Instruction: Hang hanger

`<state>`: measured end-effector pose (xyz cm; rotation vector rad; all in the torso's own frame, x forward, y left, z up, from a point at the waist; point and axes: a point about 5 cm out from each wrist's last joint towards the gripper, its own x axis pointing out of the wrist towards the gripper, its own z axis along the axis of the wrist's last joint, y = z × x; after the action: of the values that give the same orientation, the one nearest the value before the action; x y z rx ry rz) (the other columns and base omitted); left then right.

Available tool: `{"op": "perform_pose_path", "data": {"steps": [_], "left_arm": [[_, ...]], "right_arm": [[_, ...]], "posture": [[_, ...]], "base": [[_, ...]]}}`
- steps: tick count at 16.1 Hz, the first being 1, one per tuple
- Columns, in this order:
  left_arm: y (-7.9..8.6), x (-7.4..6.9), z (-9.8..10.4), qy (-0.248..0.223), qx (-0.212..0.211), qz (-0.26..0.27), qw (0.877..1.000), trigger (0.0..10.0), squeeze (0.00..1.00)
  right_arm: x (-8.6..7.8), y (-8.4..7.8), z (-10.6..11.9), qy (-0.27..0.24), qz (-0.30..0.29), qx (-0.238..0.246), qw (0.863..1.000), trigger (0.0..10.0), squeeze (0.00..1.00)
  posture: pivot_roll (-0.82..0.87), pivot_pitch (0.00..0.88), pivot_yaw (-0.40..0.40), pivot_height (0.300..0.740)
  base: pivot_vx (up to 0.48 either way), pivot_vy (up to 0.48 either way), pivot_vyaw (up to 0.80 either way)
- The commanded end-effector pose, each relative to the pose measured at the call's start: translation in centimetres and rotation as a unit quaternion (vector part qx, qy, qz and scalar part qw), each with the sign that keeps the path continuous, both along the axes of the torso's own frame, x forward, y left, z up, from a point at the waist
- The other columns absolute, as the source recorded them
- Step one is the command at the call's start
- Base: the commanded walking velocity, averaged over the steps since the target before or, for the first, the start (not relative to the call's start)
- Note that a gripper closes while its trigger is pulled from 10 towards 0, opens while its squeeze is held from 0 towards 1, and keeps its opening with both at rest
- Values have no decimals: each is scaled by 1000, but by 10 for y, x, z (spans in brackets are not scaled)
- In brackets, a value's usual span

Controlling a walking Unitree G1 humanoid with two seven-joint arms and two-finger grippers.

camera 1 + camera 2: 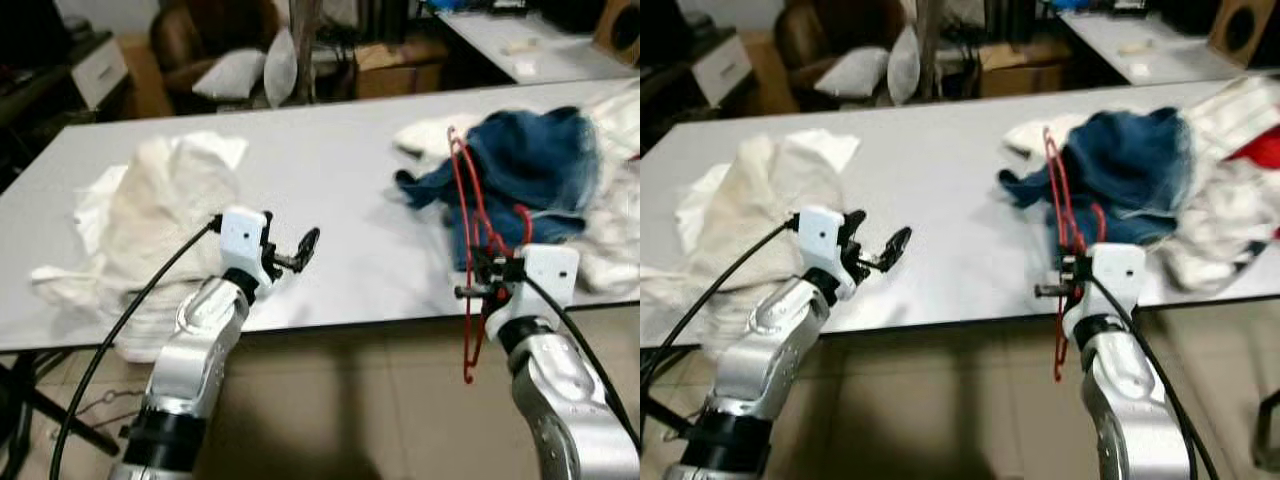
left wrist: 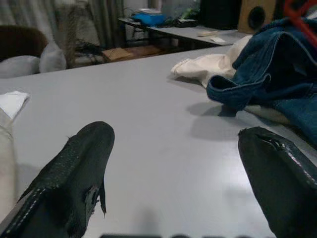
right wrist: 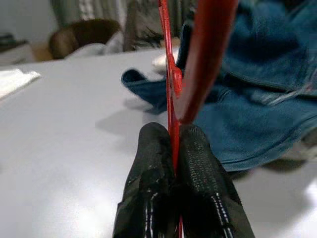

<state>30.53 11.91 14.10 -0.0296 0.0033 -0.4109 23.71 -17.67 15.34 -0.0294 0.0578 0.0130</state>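
A thin red wire hanger (image 1: 468, 350) stands nearly upright at the table's front right edge, its lower end hanging below the tabletop. My right gripper (image 1: 480, 275) is shut on the hanger's wire (image 3: 173, 94), with the black fingertips (image 3: 198, 148) pressed together around it. Just behind it lies a crumpled blue denim garment (image 1: 530, 165). My left gripper (image 1: 292, 255) hovers open over the front of the grey table (image 1: 340, 170), holding nothing; its two fingers (image 2: 79, 168) are spread wide apart.
A pile of white cloth (image 1: 160, 215) lies at the table's left, close beside my left arm. More white laundry (image 1: 610, 250) sits at the right edge. Behind the table stand a brown chair with pillows (image 1: 235, 70), boxes and a second table (image 1: 520, 40).
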Motion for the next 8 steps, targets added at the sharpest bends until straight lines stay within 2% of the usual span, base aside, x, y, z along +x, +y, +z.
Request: {"op": "perform_pose_path", "data": {"steps": [1, 2, 3, 5, 8], "left_arm": [[1, 1, 1, -5, 11, 11, 1000, 10000, 725], [2, 1, 2, -10, 16, 12, 1000, 10000, 725], [2, 0, 3, -14, 14, 13, 1000, 10000, 655], [2, 1, 4, -18, 17, 4, 1000, 10000, 580], [1, 1, 2, -15, 16, 6, 1000, 10000, 557]], "right_arm": [[-4, 0, 4, -9, 10, 3, 1000, 10000, 0], [-5, 1, 4, -10, 13, 6, 1000, 10000, 0], [-10, 2, 5, -6, 22, 6, 1000, 10000, 0], [-19, -3, 1, 4, 19, 20, 1000, 10000, 0], [-24, -9, -2, 14, 8, 20, 1000, 10000, 0]], "posture": [[-154, 0, 116, 740], [-154, 0, 116, 740], [-160, 0, 106, 740], [-166, 0, 99, 740], [-182, 0, 106, 740]], "base": [[0, 0, 0], [0, 0, 0], [0, 0, 0], [0, 480, -766], [0, 480, -769]]}}
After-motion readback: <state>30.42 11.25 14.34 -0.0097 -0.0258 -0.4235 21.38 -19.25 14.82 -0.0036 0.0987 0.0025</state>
